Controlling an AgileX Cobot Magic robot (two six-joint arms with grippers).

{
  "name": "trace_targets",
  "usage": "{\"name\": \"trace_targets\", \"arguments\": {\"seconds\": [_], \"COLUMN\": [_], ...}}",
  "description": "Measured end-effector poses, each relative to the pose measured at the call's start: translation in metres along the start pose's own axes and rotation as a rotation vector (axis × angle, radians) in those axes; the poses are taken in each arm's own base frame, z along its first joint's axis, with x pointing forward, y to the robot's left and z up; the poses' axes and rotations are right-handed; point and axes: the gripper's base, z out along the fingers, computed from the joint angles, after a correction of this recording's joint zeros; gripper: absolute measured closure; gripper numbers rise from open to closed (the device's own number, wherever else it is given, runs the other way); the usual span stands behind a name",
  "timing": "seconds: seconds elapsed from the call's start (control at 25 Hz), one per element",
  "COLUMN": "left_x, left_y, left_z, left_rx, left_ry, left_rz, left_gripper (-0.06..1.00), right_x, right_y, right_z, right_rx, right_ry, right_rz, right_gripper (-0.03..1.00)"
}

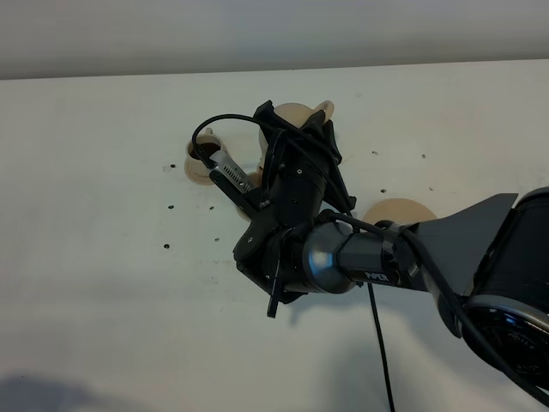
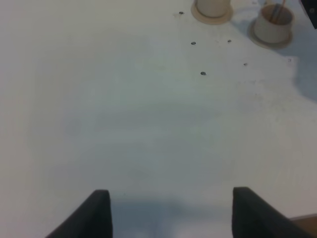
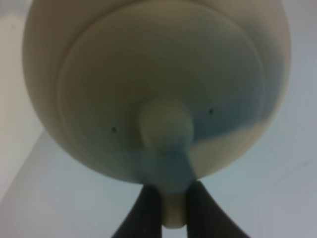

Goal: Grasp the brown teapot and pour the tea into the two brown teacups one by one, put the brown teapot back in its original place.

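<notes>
My right gripper [image 3: 173, 206] is shut on the loop handle of the brown teapot [image 3: 163, 84], whose knobbed lid fills the right wrist view. In the high view the right arm reaches across the middle and holds the teapot [image 1: 294, 114] tilted in the air, mostly hidden behind the gripper [image 1: 296, 137]. One brown teacup [image 1: 202, 159] stands on its saucer to the left; the other [image 1: 249, 182] shows only as a sliver under the arm. In the left wrist view both teacups [image 2: 213, 6] [image 2: 272, 27] stand on saucers, and a thin brownish streak runs into the right-hand one. The wide tan saucer [image 1: 399, 210] lies bare. My left gripper [image 2: 171, 191] is open over bare table.
The white table [image 1: 103, 257] carries small dark screw holes [image 1: 170, 207] near the cups. The right arm's black cable [image 1: 382, 343] hangs toward the front edge. The table's back edge meets a pale wall [image 1: 257, 34].
</notes>
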Motion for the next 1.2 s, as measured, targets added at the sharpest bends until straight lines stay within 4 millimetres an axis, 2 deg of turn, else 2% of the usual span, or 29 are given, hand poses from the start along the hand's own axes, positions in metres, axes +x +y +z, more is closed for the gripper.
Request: {"name": "trace_targets", "arguments": {"seconds": [1.2], "left_x": [0.0], "left_y": [0.0], "left_z": [0.0], "left_rx": [0.0], "left_ry": [0.0], "left_rz": [0.0], "left_gripper": [0.44], "right_x": [0.0], "right_y": [-0.0002], "right_z": [0.0], "right_rx": [0.003], "right_ry": [0.0], "right_rz": [-0.037], "right_gripper": [0.87]}}
